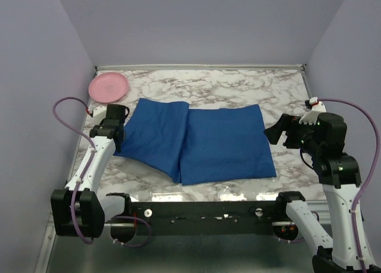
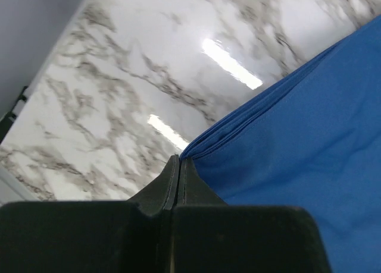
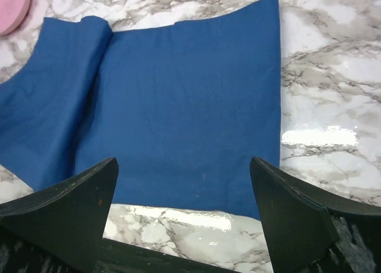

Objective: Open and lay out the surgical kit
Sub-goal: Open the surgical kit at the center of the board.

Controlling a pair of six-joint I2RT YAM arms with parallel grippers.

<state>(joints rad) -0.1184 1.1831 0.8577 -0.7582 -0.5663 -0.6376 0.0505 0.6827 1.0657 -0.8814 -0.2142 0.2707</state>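
The royal-blue cloth wrap point(image 1: 202, 139) lies on the marble table point(image 1: 238, 85), with a flap held up on the left by my left gripper and a fold line down its middle. My left gripper point(image 1: 117, 137) sits at the flap's left edge. In the left wrist view its fingers point(image 2: 178, 178) are pressed together, and the cloth's point(image 2: 297, 136) layered corner meets their tips. My right gripper point(image 1: 275, 132) hovers just right of the cloth, jaws wide open and empty; the cloth point(image 3: 178, 100) fills much of its view. The tray, forceps, tweezers and packets are hidden.
A pink plate point(image 1: 108, 85) lies at the far left corner of the table and also shows in the right wrist view point(image 3: 12, 8). Purple walls enclose the table on three sides. Bare marble point(image 3: 333, 106) lies right of the cloth.
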